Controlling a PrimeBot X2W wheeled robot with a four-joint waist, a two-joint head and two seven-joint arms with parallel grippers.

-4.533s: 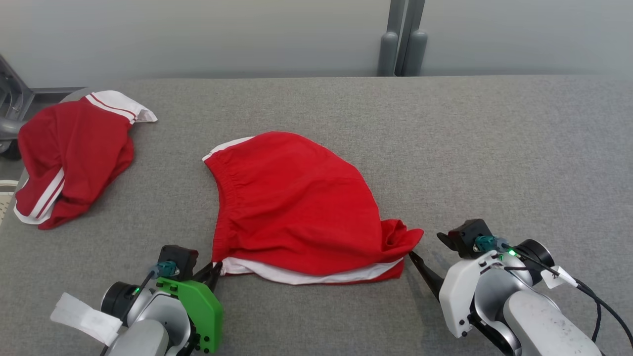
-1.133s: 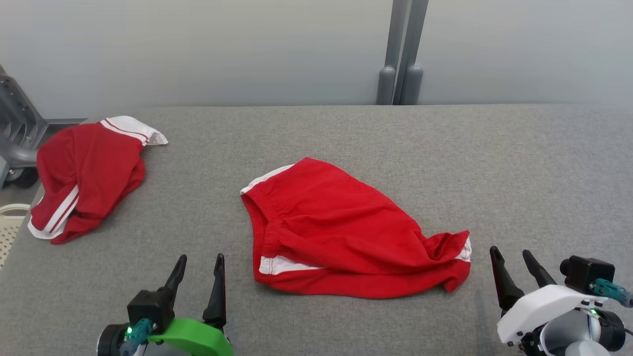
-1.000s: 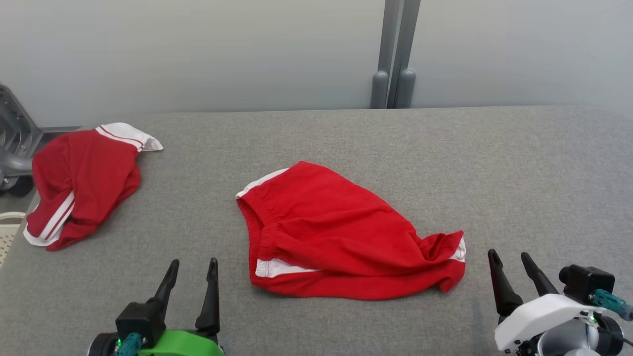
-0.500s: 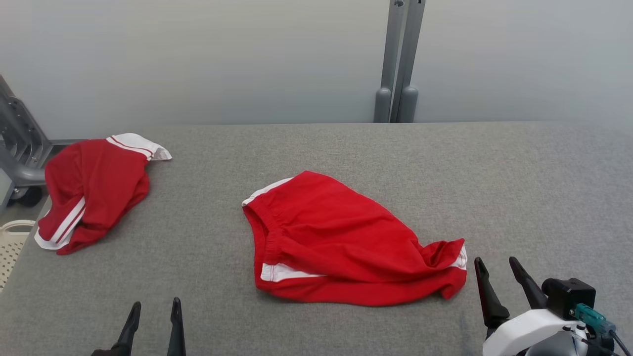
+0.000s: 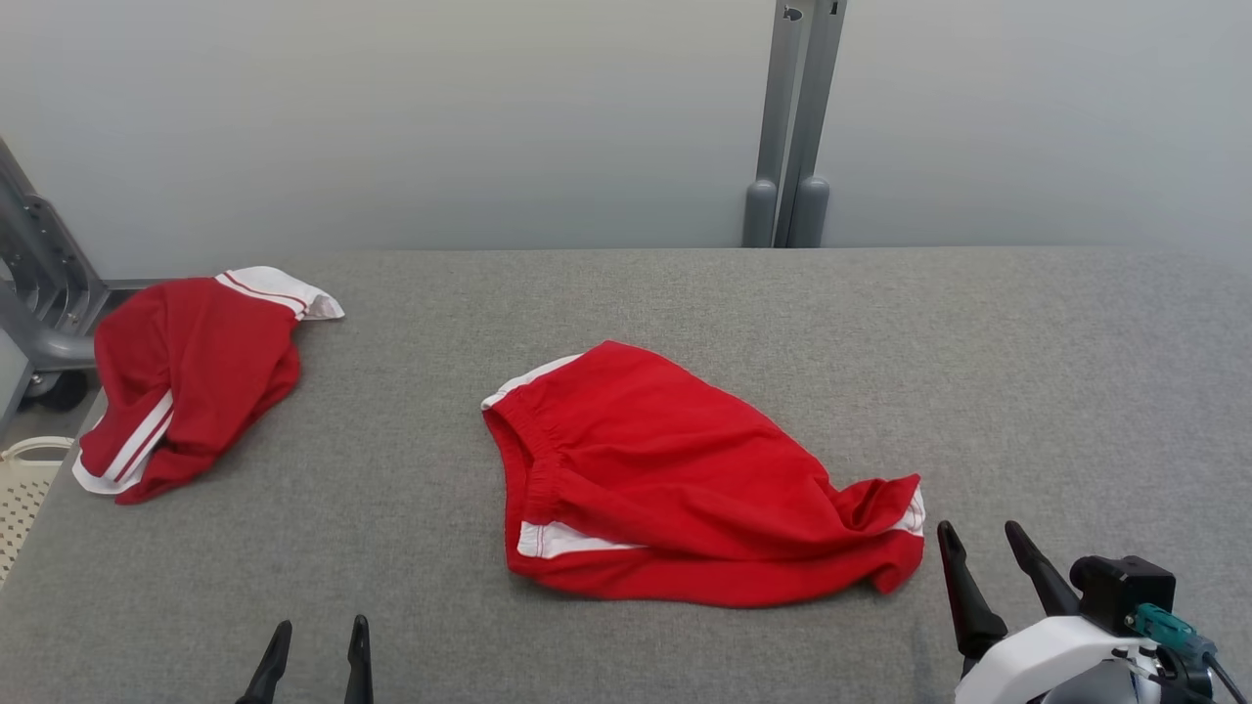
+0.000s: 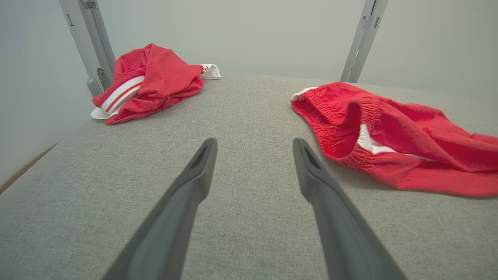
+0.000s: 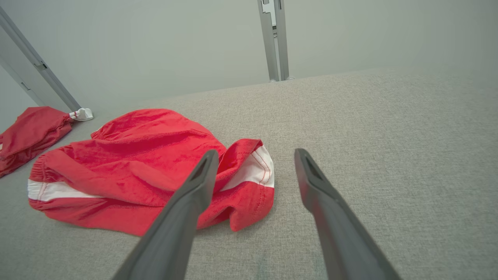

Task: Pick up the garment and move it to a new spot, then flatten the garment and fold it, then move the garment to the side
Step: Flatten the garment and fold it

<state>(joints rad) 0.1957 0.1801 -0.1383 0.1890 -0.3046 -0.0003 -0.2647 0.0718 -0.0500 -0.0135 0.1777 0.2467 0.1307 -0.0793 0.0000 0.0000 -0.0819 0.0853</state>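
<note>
Garment [image 5: 685,479] at centre, second red garment [image 5: 186,372] leftward: two altogether.

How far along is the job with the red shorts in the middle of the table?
Done, it seems: the red shorts lie in the middle of the grey table, roughly doubled over, wrinkled at the right end. In hand: nothing; the left end effector and right end effector are open, apart from the cloth. Left: moving the shorts to the side, perhaps after a neater fold.
</note>
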